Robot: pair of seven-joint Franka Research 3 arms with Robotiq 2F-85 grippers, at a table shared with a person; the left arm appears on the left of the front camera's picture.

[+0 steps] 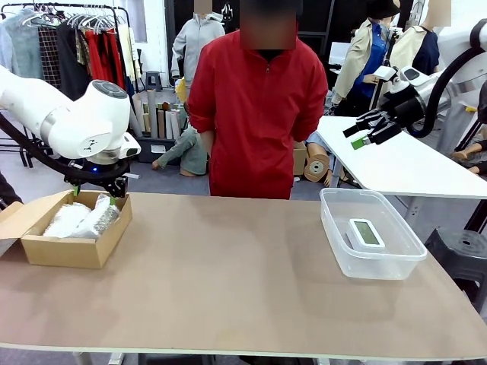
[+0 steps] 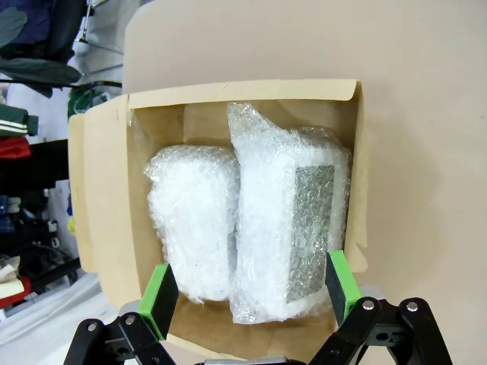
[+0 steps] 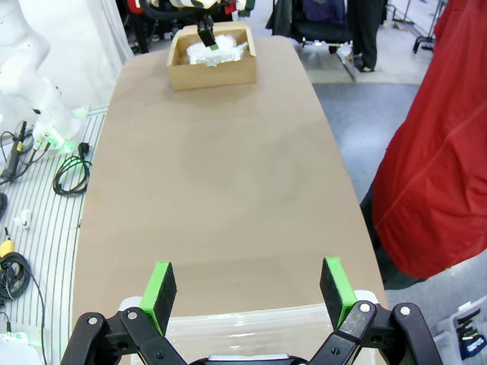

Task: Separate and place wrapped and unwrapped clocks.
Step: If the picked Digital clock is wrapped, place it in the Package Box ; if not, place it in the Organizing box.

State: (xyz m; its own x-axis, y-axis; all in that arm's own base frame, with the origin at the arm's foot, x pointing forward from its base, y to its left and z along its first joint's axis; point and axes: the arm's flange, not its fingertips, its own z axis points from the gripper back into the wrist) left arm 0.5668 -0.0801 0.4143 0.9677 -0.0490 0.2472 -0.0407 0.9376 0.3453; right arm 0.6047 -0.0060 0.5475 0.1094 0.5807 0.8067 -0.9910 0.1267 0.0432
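1. The cardboard box (image 1: 72, 247) sits at the table's (image 1: 228, 281) left side.
2. Two wrapped clocks (image 1: 82, 219) lie side by side in it.
3. The plastic tub (image 1: 396, 262) sits at the right, well apart.
4. The bare clock (image 1: 366, 233) lies in the tub.
5. A person (image 1: 257, 114) stands behind the far edge.

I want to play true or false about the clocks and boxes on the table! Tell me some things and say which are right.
1. Two bubble-wrapped clocks lie side by side in the cardboard box. True.
2. The bare white clock sits in the cardboard box too. False: it lies in the clear plastic tub.
3. The left gripper is open above the box, holding nothing. True.
4. The right gripper is gripping the bare clock. False: it is open and empty, up in the air above the tub.
5. The person is reaching into the tub. False: the person stands behind the table, touching nothing on it.
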